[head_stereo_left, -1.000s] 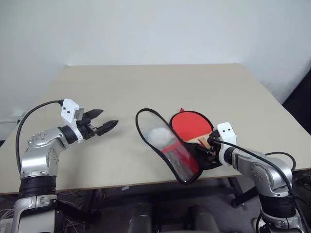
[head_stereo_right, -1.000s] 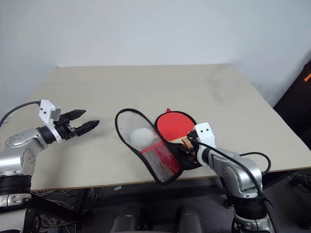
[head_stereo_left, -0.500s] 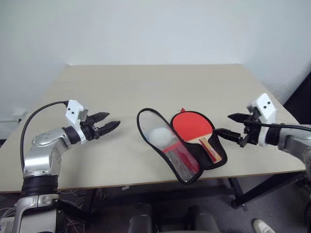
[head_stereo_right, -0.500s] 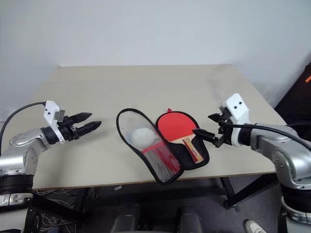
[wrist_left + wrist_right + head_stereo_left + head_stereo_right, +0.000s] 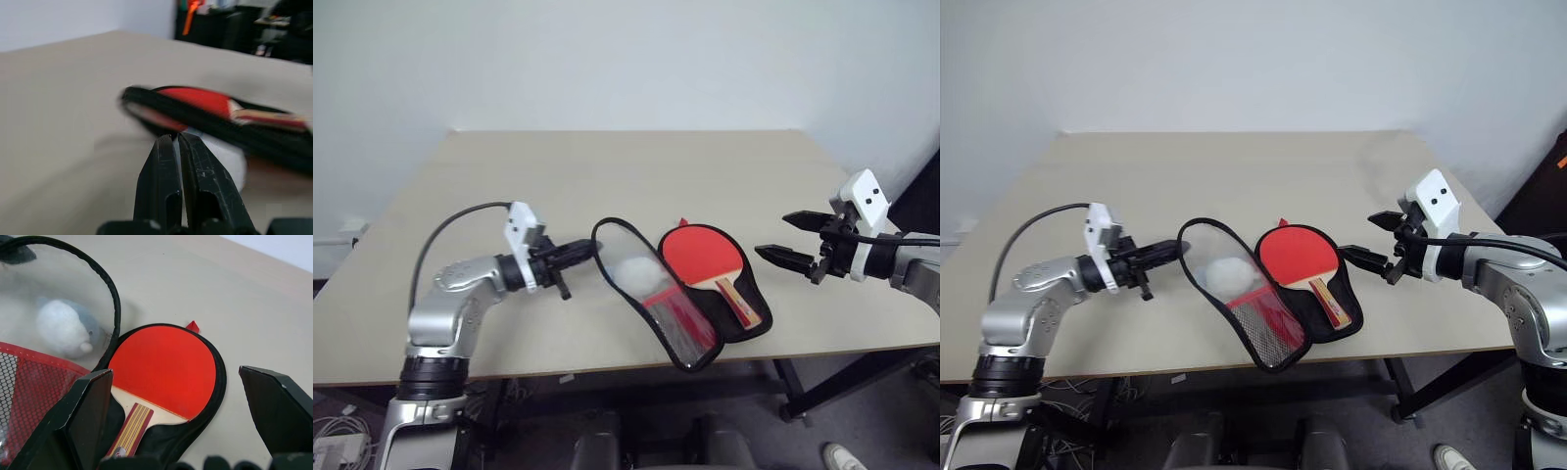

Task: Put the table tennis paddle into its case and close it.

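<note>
On the beige table (image 5: 607, 166), the left tool (image 5: 588, 248) is pinched together at the open case's (image 5: 636, 294) rim, the right tool (image 5: 790, 238) spread apart.

A bare test room of a robotics lab: a plain beige table (image 5: 607, 176) stands against blank white walls (image 5: 607, 59), with loose cables (image 5: 333, 436) trailing on the floor beneath it. In the left wrist view, dark cluttered shelving or equipment (image 5: 244, 27) lines the far side of the room, too blurred to make out in detail.
</note>
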Robot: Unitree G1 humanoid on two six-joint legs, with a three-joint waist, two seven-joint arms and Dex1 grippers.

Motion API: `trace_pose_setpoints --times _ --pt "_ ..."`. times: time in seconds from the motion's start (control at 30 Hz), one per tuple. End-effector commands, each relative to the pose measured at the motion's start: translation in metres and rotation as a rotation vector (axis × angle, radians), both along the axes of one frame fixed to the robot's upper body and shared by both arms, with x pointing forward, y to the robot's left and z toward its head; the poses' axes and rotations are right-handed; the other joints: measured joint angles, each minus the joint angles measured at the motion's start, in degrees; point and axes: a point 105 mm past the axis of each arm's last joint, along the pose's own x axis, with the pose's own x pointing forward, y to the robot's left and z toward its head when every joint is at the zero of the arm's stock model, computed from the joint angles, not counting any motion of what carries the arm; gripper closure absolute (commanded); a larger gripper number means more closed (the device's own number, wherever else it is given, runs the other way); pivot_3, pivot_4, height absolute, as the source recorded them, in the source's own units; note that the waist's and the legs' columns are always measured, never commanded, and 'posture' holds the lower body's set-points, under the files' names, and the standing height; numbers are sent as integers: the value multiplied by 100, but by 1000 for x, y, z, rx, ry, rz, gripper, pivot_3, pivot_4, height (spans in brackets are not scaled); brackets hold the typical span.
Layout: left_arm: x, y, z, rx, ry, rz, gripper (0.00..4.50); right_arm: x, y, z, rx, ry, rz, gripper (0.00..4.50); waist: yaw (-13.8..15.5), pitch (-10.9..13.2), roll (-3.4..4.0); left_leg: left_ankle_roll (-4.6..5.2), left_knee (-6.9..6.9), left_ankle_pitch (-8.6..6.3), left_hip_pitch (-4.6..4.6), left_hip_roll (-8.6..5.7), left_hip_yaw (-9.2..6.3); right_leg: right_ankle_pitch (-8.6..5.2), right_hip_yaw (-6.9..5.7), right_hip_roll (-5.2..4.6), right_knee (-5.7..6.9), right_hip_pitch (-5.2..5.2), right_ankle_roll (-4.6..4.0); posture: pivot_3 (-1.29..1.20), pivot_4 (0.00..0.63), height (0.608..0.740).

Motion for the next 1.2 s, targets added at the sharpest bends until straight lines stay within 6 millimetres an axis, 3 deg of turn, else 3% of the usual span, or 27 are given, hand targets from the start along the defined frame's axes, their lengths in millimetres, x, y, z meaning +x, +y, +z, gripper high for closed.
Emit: trace_pose_setpoints --times 0.03,0.13,0.27,0.33,0.6,0.8,0.93,1.1,1.2 --pt "2 -36 27 -32 -97 -95 4419 4 -4 17 -7 -71 -26 0 37 0 0 1 3 -1 -1 0 0 0 -1 0 1 0 0 0 0 654" --pt "7 -63 40 -76 -126 -141 4419 6 -6 18 -9 -74 -39 0 89 0 0 8 13 -4 -3 1 -2 1 -3 2 3 3 0 0 0 654" --pt "26 -115 49 -94 -145 -116 4419 8 -11 19 -9 -82 -61 0 181 2 3 31 34 -14 -3 0 -6 1 -12 4 5 18 3 0 0 654" --pt "31 -127 47 -87 -127 -92 4419 9 -13 20 -14 -89 -71 0 191 2 3 48 49 -23 -4 0 -6 2 -14 7 6 26 6 0 0 654" --pt "26 -135 22 -9 -64 -83 4419 12 -21 24 -16 -110 -118 0 109 4 10 61 52 -30 -6 9 0 2 -2 13 9 23 10 0 0 654" --pt "2 -134 12 -8 36 -174 4419 2 -25 28 -57 -120 -60 0 126 6 14 60 55 -31 -9 5 -3 2 -5 3 8 15 10 0 0 654" --pt "-12 -138 -1 4 152 -218 3491 -2 -30 29 -89 -115 -16 0 128 6 13 61 59 -32 -9 5 -7 2 -6 1 7 19 10 0 0 654" --pt "-30 -143 -11 -15 313 -271 1706 1 -32 25 -109 -108 -17 0 117 6 14 64 59 -34 -8 6 -10 2 -6 1 7 18 10 0 0 654" --pt "-29 -143 -24 7 378 -219 627 0 -28 23 -101 -106 -7 0 116 6 14 64 59 -34 -9 6 -10 2 -3 -1 7 17 10 0 0 654"
